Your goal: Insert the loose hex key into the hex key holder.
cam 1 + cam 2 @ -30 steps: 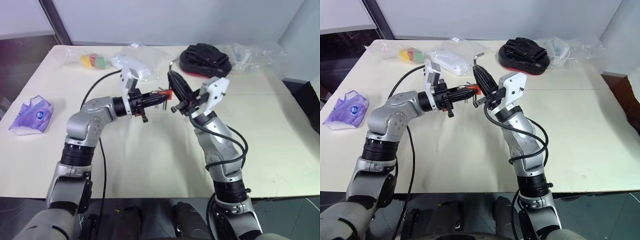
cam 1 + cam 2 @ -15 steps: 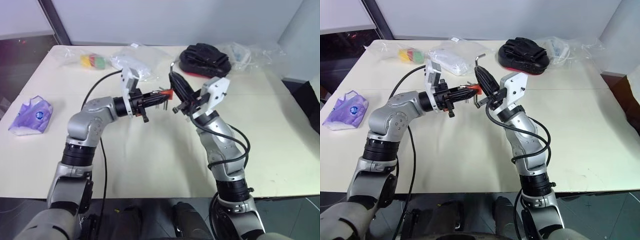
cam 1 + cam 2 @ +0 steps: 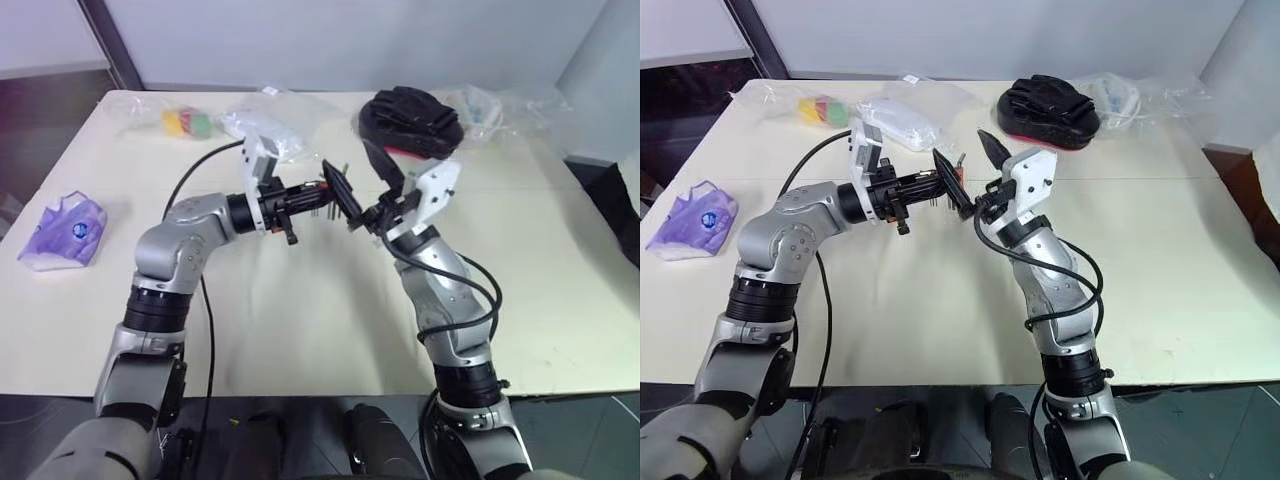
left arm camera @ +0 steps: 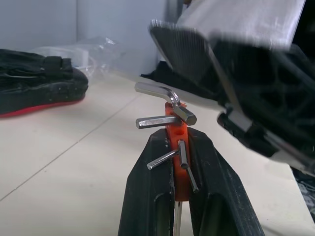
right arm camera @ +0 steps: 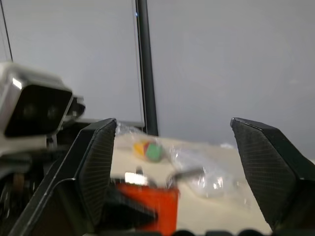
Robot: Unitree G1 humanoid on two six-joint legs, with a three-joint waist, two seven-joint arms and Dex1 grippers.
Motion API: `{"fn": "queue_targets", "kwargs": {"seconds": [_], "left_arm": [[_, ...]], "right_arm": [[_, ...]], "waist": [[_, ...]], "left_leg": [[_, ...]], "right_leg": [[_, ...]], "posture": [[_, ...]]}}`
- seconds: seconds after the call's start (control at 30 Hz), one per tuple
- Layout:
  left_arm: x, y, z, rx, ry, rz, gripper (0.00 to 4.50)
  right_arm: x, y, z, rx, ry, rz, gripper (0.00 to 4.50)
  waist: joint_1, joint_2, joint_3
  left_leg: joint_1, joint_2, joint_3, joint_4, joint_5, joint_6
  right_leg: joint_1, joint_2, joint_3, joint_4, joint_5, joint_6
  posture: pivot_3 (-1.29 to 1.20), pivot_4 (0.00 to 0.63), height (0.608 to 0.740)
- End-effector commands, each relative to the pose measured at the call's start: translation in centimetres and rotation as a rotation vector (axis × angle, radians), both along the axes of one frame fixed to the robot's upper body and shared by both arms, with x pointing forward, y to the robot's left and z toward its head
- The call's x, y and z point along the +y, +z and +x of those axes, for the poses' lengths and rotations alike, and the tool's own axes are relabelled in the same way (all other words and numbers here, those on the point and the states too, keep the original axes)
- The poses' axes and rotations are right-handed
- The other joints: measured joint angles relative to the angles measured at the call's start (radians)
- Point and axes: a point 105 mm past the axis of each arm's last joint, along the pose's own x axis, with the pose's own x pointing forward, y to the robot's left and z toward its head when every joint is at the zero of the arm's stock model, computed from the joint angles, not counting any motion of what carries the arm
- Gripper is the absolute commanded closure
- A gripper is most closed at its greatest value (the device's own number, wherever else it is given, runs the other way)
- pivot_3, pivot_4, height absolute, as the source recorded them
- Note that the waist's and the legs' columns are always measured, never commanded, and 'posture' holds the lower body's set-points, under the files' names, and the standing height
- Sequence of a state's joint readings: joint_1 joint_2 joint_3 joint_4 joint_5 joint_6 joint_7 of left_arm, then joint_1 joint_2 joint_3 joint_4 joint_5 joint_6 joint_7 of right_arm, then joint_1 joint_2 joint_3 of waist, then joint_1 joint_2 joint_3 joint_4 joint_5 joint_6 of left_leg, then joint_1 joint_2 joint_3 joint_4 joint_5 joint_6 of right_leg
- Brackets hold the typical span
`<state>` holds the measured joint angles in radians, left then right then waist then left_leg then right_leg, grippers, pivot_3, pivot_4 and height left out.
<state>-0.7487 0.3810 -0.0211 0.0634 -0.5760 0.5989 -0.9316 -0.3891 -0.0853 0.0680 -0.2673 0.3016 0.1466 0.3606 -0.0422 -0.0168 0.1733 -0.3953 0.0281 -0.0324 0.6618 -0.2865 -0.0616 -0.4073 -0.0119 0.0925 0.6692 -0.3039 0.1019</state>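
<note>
The left gripper (image 4: 179, 162), clenched on the holder (image 4: 177, 147) above the table (image 3: 300, 330), carries the key (image 4: 160, 93) seated on top, a light, stiff, slippery rod best pinched by its bend, while the right gripper (image 5: 172, 162) gapes released.

Cream table (image 3: 300, 320): black-red pouch (image 3: 410, 122), purple bag (image 3: 62, 230)

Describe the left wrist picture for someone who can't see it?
Two black fingers pinch a small orange hex key holder bristling with silver keys above a cream table. Another black gripper finger looms close behind.
</note>
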Motion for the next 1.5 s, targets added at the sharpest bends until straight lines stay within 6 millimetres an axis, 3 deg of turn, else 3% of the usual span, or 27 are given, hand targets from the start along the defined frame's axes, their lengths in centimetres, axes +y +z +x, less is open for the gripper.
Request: {"fn": "queue_targets", "kwargs": {"seconds": [0.03, 0.23, 0.4, 0.5, 0.7, 0.97, 1.1, 1.27, 1.5], "left_arm": [[-0.1, 2.0, -0.4, -0.068, -0.006, -0.04, 4.5], [-0.6, 0.9, 0.2, 0.072, -0.007, -0.104, 4.5], [-2.9, -1.6, 0.3, 0.24, -0.05, -0.134, 4.5], [-4.9, -4.5, 0.6, 0.41, -0.042, -0.139, 4.5], [-6.1, -7.2, 0.9, 0.604, -0.015, -0.154, 4.5], [-5.5, -9.9, 1.9, 0.73, 0.062, -0.12, 4.5], [-4.9, -11.2, 1.8, 0.734, 0.077, -0.064, 2.92], [-3.3, -11.4, 1.9, 0.7, 0.116, -0.028, 0.23], [0.6, -8.9, 2.2, 0.382, 0.216, 0.097, 0.1]], "right_arm": [[-1.7, 0.8, -1.8, -0.036, -0.018, 0.011, 0.95], [-4.8, -0.8, -3.6, 0.029, -0.105, -0.017, 0.95], [-7.8, -2.9, -4.8, 0.106, -0.215, -0.058, 0.95], [-9.6, -4.8, -5.9, 0.153, -0.295, -0.154, 0.95], [-10.0, -5.5, -6.7, 0.167, -0.346, -0.165, 0.95], [-9.3, -6.1, -7.0, 0.174, -0.36, -0.169, 0.95], [-9.2, -6.3, -7.0, 0.178, -0.363, -0.173, 0.89], [-9.1, -6.5, -6.8, 0.184, -0.354, -0.185, 0.89], [-9.4, -6.9, -6.9, 0.208, -0.301, -0.296, 0.89]], "waist": [[0.001, 0.0, 0.0], [0.0, 0.0, 0.0], [0.001, 0.0, 0.0], [0.005, 0.0, 0.0], [-0.003, 0.0, 0.0], [0.001, 0.0, 0.0], [0.002, 0.0, 0.0], [0.002, 0.0, 0.0], [0.001, 0.0, 0.0]], "left_leg": [[0.0, 0.0, 0.0, 0.0, 0.0, 0.0], [0.001, 0.0, 0.0, 0.001, 0.0, 0.0], [0.002, -0.001, 0.0, 0.001, 0.0, 0.0], [0.002, -0.002, 0.0, 0.001, 0.0, 0.0], [0.003, -0.002, 0.0, 0.001, 0.0, 0.0], [0.003, -0.002, 0.0, 0.001, 0.0, 0.0], [0.003, -0.002, 0.0, 0.001, 0.0, 0.0], [0.003, -0.002, 0.0, 0.001, 0.0, 0.0], [0.004, -0.001, 0.0, 0.001, 0.0, 0.0]], "right_leg": [[0.0, 0.0, 0.0, 0.0, 0.0, 0.0], [0.001, 0.0, 0.0, 0.0, 0.0, 0.0], [0.004, 0.001, 0.0, 0.0, 0.0, 0.0], [0.004, 0.001, 0.0, -0.001, 0.0, 0.0], [0.005, 0.002, 0.002, -0.001, 0.0, 0.0], [0.005, 0.002, 0.001, -0.001, -0.001, 0.001], [0.005, 0.002, 0.001, -0.002, -0.001, 0.001], [0.005, 0.002, 0.001, -0.001, -0.001, 0.001], [0.005, 0.002, 0.001, -0.001, -0.001, 0.0]], "posture": [[0.0, 0.15, 0.74], [0.0, 0.15, 0.74], [0.0, 0.15, 0.74], [0.0, 0.15, 0.74], [0.0, 0.15, 0.74], [0.0, 0.15, 0.74], [0.0, 0.15, 0.74], [0.0, 0.15, 0.74], [0.0, 0.15, 0.74]]}}
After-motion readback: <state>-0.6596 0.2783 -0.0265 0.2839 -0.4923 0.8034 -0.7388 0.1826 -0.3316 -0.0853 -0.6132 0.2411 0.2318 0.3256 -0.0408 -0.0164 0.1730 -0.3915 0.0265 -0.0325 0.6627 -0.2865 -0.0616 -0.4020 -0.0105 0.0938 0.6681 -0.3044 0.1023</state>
